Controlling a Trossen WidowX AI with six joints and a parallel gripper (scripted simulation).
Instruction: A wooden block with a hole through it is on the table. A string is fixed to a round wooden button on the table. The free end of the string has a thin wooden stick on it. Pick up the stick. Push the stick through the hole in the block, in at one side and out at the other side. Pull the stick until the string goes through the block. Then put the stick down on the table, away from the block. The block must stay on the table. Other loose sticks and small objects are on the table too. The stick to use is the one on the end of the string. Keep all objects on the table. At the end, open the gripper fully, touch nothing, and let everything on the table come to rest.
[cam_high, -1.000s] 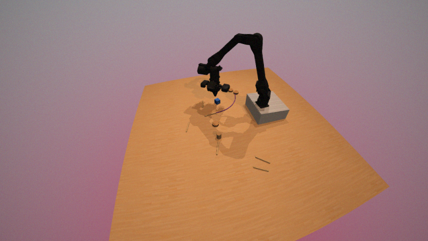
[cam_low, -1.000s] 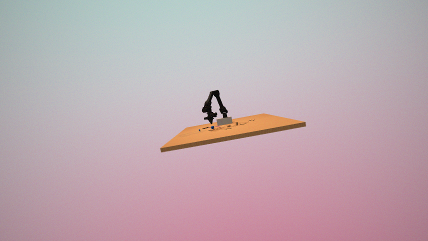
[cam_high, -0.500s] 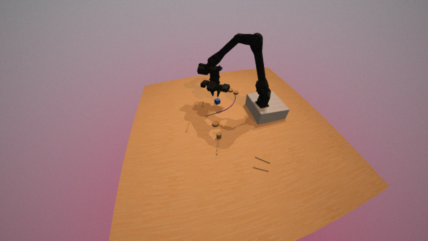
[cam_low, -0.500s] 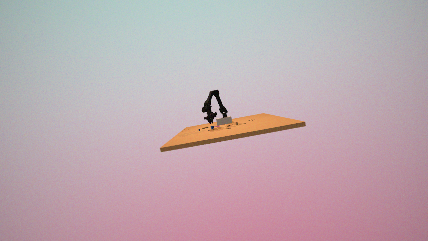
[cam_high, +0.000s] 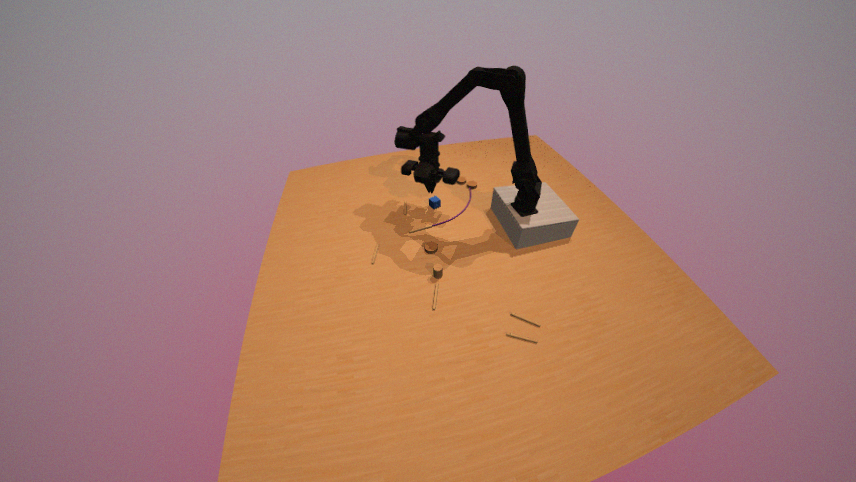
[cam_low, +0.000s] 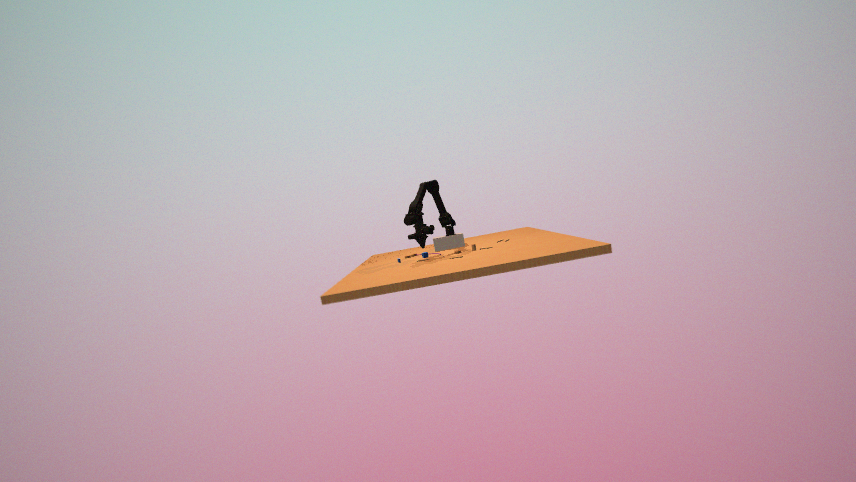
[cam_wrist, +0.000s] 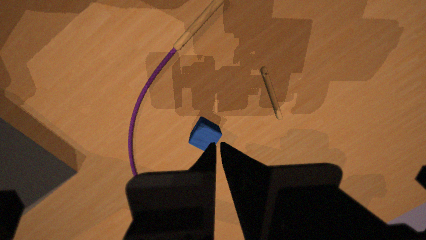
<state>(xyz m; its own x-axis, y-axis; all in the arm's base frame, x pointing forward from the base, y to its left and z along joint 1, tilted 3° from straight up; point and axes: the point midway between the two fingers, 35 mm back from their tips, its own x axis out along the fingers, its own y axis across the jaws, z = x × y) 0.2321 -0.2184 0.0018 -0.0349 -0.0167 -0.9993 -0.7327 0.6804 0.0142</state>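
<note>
My gripper (cam_high: 430, 191) (cam_low: 423, 246) (cam_wrist: 217, 146) is shut and empty, pointing down above the table. Just below its tips is a blue block (cam_high: 434, 203) (cam_low: 424, 255) (cam_wrist: 206, 136) on the table; no hole shows in it, and I cannot tell whether it is the block with the hole. The wooden stick (cam_high: 420, 229) (cam_wrist: 199, 24) on the string's free end lies on the table, away from the fingers. The purple string (cam_high: 448, 220) (cam_wrist: 131, 131) curves from it to a round wooden button (cam_high: 472, 184). The wrist view cuts off the stick's far end and hides the button.
A loose stick (cam_high: 405, 208) (cam_wrist: 271, 93) lies near the blue block. Other loose sticks (cam_high: 374, 254) (cam_high: 435, 296) (cam_high: 525, 320) lie farther out. A wooden disc (cam_high: 430, 247), a short cylinder (cam_high: 437, 273) and a second blue block (cam_low: 399, 260) stand around. The grey base (cam_high: 545, 232) is at right.
</note>
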